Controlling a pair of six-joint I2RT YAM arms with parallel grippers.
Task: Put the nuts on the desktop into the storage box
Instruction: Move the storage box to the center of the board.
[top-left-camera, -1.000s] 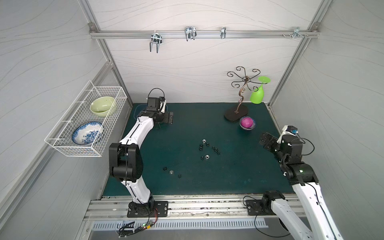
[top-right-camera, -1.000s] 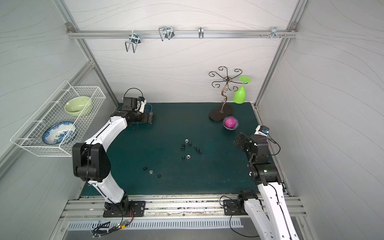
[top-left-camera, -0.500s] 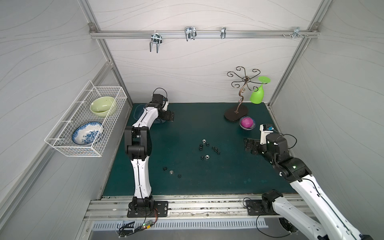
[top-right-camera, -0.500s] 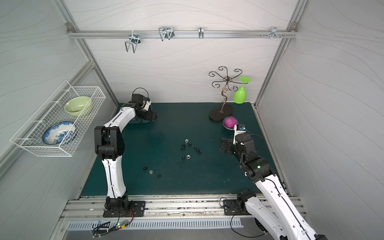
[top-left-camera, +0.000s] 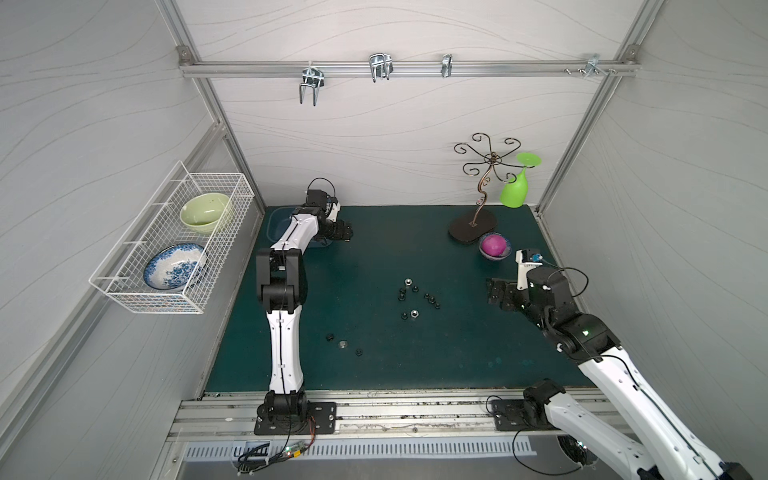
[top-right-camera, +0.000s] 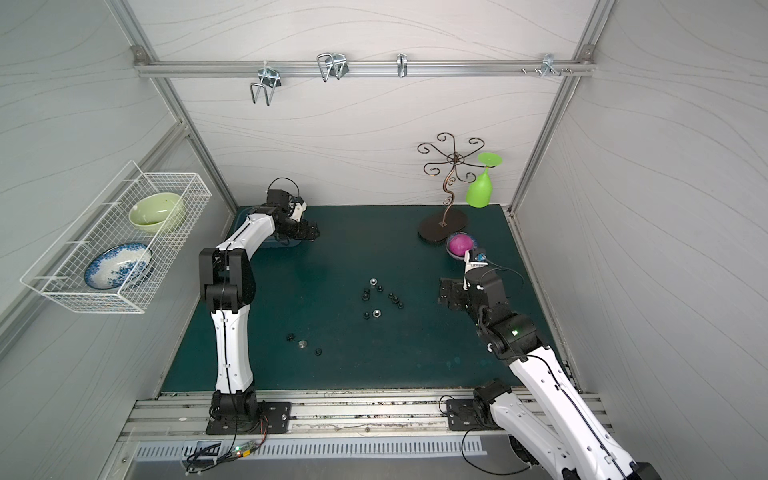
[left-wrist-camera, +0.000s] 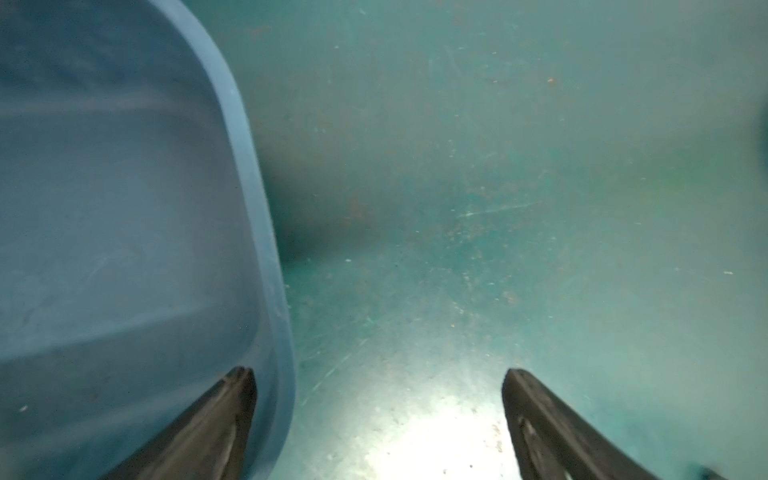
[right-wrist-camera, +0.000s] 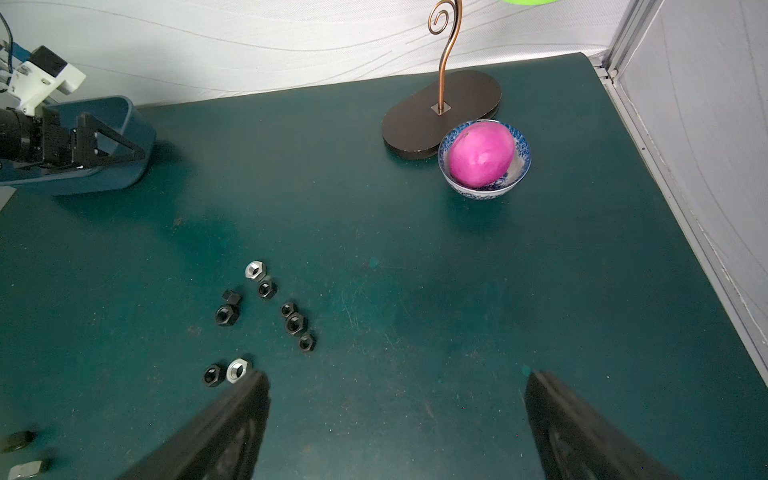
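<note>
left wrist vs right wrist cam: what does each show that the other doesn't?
Left wrist only: the inside of the storage box, close up, with no nut in the visible part; the open left gripper appears to straddle its rim, with the other finger over the desktop. Right wrist only: the nuts, the bowl with the magenta ball, the stand base, the open right gripper. Both: storage box, desktop, left gripper.

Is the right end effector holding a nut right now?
No, the right end effector is open, only bare desktop shows between its jaws, and the nuts lie loose on that surface.
</note>
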